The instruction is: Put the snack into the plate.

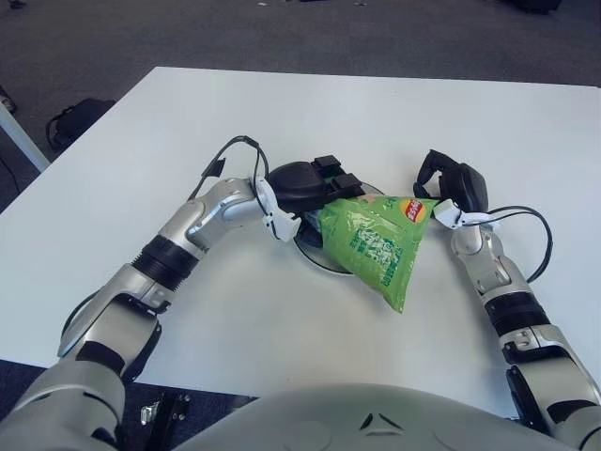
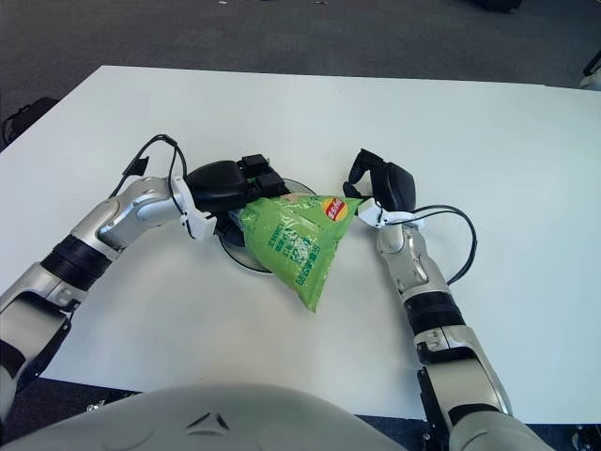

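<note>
My left hand [image 1: 322, 193] is shut on the left top edge of a green snack bag [image 1: 372, 246]. The bag hangs tilted, its lower tip pointing toward me. It covers most of a white plate [image 1: 313, 256] on the white table, and only the plate's left and far rim show; I cannot tell whether the bag touches the plate. My right hand [image 1: 453, 185] shows beside the bag's top right corner, where an orange logo sits. Whether that hand grips the corner is unclear.
The white table [image 1: 141, 188] reaches well to the left, right and far side of the plate. Cables loop off both wrists above the tabletop. A dark bag [image 1: 75, 120] lies on the grey carpet past the table's left edge.
</note>
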Controlling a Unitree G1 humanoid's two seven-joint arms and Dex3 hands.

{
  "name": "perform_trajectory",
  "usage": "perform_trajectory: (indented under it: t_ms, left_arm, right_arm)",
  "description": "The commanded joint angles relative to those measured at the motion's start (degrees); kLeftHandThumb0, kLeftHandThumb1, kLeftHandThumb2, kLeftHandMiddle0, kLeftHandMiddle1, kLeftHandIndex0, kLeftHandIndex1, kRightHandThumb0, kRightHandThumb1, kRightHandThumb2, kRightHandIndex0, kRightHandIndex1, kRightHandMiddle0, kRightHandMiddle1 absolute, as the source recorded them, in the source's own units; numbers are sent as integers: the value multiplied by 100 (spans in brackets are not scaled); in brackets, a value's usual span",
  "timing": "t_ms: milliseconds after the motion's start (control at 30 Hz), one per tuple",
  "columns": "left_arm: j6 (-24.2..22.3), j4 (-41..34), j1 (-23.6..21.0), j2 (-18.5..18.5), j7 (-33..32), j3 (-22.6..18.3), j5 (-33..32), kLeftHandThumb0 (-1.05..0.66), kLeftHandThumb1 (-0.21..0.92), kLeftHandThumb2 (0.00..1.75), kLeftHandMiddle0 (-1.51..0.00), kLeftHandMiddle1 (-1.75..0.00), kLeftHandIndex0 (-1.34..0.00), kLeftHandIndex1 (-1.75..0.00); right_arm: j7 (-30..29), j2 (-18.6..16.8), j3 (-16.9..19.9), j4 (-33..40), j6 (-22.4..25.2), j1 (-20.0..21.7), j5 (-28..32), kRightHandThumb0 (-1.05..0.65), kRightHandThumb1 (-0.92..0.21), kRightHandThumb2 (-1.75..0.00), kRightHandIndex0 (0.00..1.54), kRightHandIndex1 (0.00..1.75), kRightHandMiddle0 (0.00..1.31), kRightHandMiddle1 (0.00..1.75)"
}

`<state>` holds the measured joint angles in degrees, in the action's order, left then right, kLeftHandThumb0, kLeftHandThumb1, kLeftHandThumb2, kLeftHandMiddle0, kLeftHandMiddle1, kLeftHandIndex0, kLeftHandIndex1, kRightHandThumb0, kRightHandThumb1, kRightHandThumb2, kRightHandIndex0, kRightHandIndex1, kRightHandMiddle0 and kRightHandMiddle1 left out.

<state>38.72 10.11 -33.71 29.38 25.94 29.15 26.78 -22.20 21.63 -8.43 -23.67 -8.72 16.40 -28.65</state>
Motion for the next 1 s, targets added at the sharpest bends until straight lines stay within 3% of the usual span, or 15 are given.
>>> perform_trajectory:
  t_ms: [0,300,767,967]
  left_arm:
    - [88,78,-141,47,448,29,-331,-88,87,47,0,-2,0,-4]
    - [-1,234,-150,-100,900,-119,-848,-104,92,34,0,0,0,0]
    - [-191,661,42,-609,1679,-613,-2928,-105,91,21,0,0,0,0]
    - [-293,781,152,-914,1661,-934,-3340,-97,85,16,0,0,0,0]
  right_arm:
    - [220,-103,-229,-402,305,-480,-147,-54,-20,-147,130,175,72,175]
    - [209,-138,-240,-379,384,-477,-162,-55,-18,-149,132,175,73,175]
    - [253,-118,-252,-413,251,-480,-120,-55,-18,-148,132,175,73,175]
    - [248,-93,-281,-432,301,-464,-170,-54,-19,-147,130,175,72,175]
